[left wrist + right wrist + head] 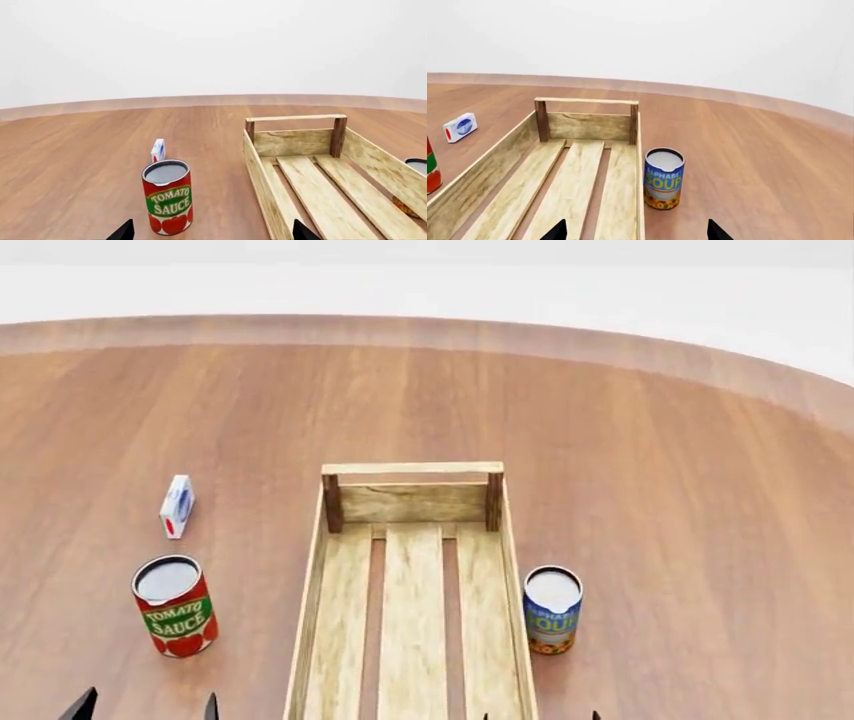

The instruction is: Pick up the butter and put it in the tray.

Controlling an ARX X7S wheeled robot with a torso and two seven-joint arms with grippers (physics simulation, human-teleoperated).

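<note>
tray (pixel 414 590) between both claws | butter — left of the tray | left claw (pixel 147 708), right claw (pixel 541 717) — spread, holding nothing

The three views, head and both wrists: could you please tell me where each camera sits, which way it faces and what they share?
Head view: high on the robot, looking forward and down on the tray, dark fingers at the lower edge.
Left wrist view: low on the left arm, facing the tomato sauce can, finger tips showing.
Right wrist view: low on the right arm, facing the soup can, finger tips showing.
Shared: tray, white and blue carton. The carton is the butter.
</note>
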